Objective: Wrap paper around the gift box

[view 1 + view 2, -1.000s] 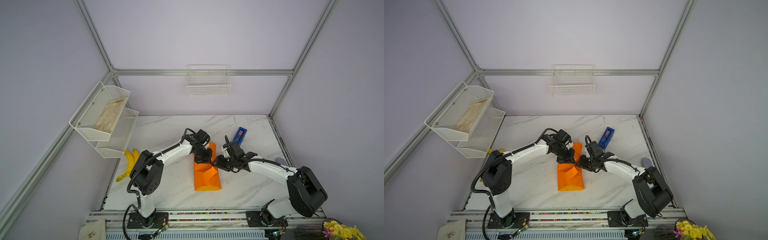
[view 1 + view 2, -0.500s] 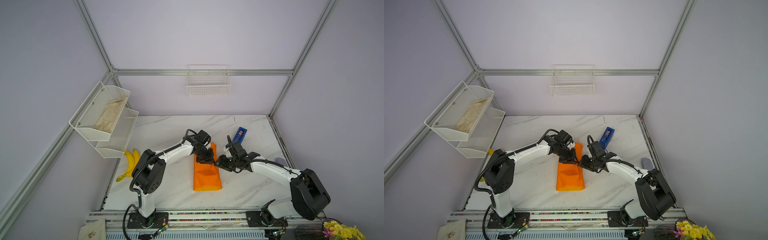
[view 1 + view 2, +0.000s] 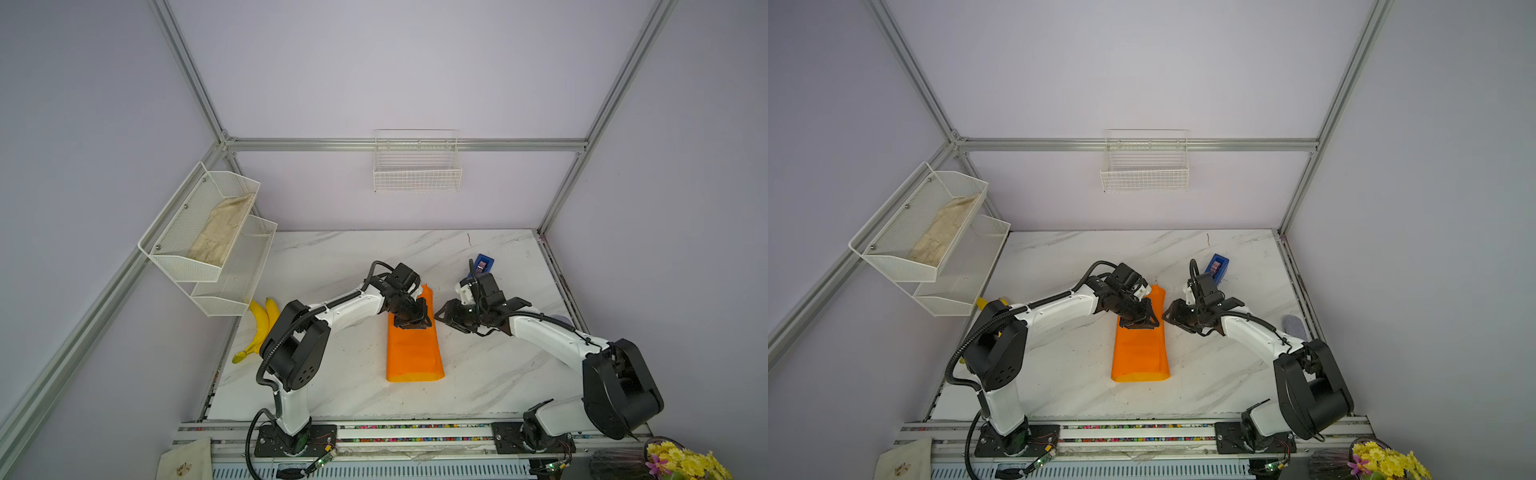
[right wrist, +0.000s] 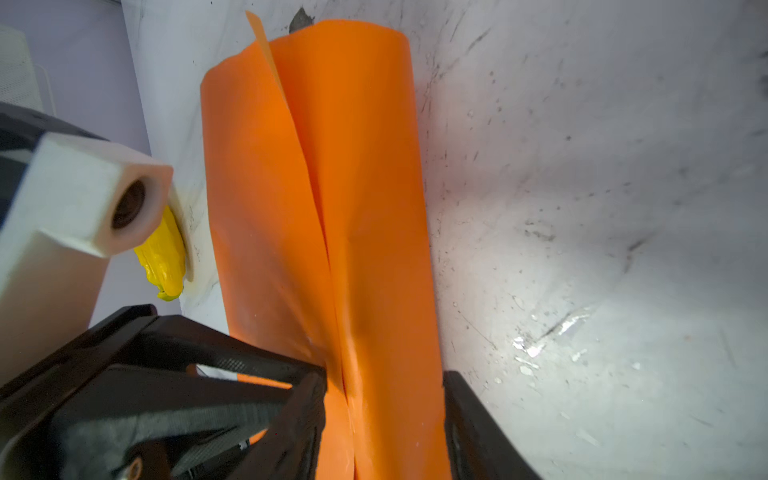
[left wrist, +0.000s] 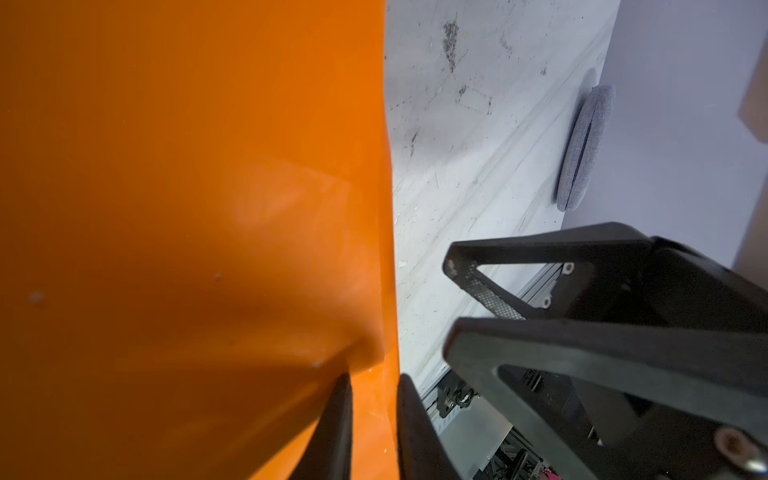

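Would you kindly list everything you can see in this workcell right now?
paper: one, orange, folded over lengthwise, mid-table
gift box: none visible
tape dispenser: one, blue, table's far right
bananas: two, yellow, table's left edge
wire basket: one, white, back wall
two-tier shelf: one, white, left wall
cloth: one, beige, shelf's upper tier
round pad: one, grey, table's right edge
flowers: one bunch, yellow, near right corner, off the table
table: one, white marble
left gripper: one, black, on the paper's far part, jaws narrow
right gripper: one, black, beside the paper's right edge, jaws apart
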